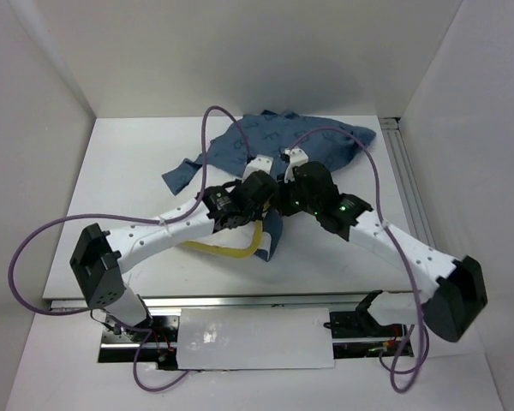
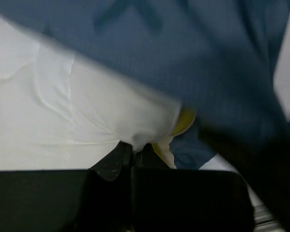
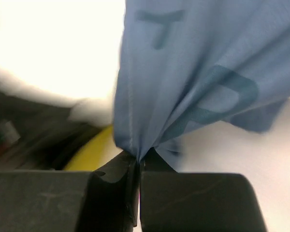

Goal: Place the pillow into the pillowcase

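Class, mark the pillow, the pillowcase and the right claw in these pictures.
pillow (image 2: 53, 111), left wrist view, white face.
pillowcase (image 1: 325, 150), top view, bunched blue cloth.
right claw (image 3: 138, 158), right wrist view, closed tips pinching the pillowcase.

White arms (image 1: 154, 235), black joints (image 1: 98, 270), purple cables (image 1: 14, 267).

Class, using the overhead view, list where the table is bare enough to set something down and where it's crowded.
Bare: the table at left, between wall and pillowcase; near middle, between left arm and right arm; right side, beside the rail. Crowded: the centre, where left claw grips pillow and right claw grips pillowcase.
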{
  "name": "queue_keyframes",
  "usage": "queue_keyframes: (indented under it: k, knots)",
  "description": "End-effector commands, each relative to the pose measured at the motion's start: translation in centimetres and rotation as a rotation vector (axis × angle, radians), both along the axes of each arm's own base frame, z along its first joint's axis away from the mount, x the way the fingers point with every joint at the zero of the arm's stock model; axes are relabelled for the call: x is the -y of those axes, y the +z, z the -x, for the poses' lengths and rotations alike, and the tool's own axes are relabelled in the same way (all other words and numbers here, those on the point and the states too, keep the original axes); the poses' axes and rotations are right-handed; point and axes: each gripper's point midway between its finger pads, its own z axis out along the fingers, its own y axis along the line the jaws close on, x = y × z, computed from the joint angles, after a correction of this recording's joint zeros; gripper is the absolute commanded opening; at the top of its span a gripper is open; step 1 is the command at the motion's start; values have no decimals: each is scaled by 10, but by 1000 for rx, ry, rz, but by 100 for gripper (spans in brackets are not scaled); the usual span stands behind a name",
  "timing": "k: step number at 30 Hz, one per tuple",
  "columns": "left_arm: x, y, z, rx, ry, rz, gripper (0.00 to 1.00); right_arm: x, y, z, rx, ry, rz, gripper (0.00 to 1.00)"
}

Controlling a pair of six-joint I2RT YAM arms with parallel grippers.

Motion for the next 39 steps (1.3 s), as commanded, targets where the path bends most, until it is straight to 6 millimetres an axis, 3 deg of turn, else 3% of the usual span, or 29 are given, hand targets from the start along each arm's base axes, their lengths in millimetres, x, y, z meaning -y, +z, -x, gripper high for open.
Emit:
queue_keyframes:
  k: [1, 2, 5, 7, 8, 12, 16, 17, 18, 19, 20, 21, 23, 24, 25, 26, 30, 31, 33, 34, 35, 36, 37, 38, 39]
  knots:
    - [16, 51, -35, 92, 94, 167, 0, -47, 78, 75, 88, 421, -205, 0]
    - [20, 64, -36, 102, 88, 192, 0, -54, 91, 92, 95, 513, -242, 0]
    - [21, 64, -46, 101, 108, 210, 0, -68, 108, 135, 129, 760, -301, 0]
    - [22, 60, -46, 93, 116, 212, 0, -70, 110, 151, 128, 855, -320, 0]
    - [17, 46, -48, 75, 126, 186, 0, -71, 107, 162, 118, 909, -325, 0]
    - [10, 22, -42, 48, 127, 149, 0, -68, 95, 177, 98, 943, -341, 0]
    - [9, 5, -28, 15, 59, 152, 0, -66, 72, 181, 44, 928, -324, 2]
    - [7, 0, -24, 6, 44, 145, 0, -64, 61, 179, 17, 905, -302, 15]
    - [2, -11, -9, -20, -2, 121, 0, -63, 55, 175, 15, 868, -269, 47]
    - [-1, -16, 0, -30, -14, 110, 6, -59, 47, 174, -15, 844, -242, 52]
    - [-7, -23, 9, -53, -24, 99, 17, -56, 44, 176, -17, 833, -229, 58]
    - [-12, -29, 22, -79, -45, 91, 50, -53, 45, 173, -5, 806, -218, 65]
    - [-37, -39, 46, -117, -30, 88, 68, -43, 49, 167, 31, 728, -182, 81]
    - [-43, -40, 55, -132, -27, 102, 77, -39, 52, 160, 35, 674, -171, 85]
    - [-53, -49, 66, -160, -12, 107, 93, -29, 49, 145, 46, 566, -121, 87]
    - [-59, -35, 72, -139, -4, 151, 100, -26, 57, 135, 65, 501, -110, 88]
    - [-83, -17, 83, -106, 70, 200, 100, -5, 61, 77, 97, 185, 21, 88]
    - [-96, -14, 72, -94, 148, 204, 100, -2, 59, 64, 96, 115, 48, 88]
    - [-125, -14, 55, -119, 269, 212, 100, -3, 42, 18, 101, -41, 182, 89]
    - [-136, -19, 50, -142, 313, 206, 100, -1, 59, 11, 135, -59, 168, 89]
    - [-146, -20, 42, -151, 343, 202, 100, -14, 40, -6, 105, -56, 220, 89]
    - [-153, -18, 31, -146, 381, 224, 100, -23, 60, -26, 146, -77, 200, 89]
    - [-170, -23, 18, -162, 445, 243, 100, -33, 60, -36, 153, -67, 217, 89]
    - [-175, -28, 6, -179, 476, 251, 100, -47, 36, -58, 126, -54, 266, 90]
    - [-179, -27, -5, -176, 499, 273, 100, -60, 35, -71, 139, -47, 271, 90]
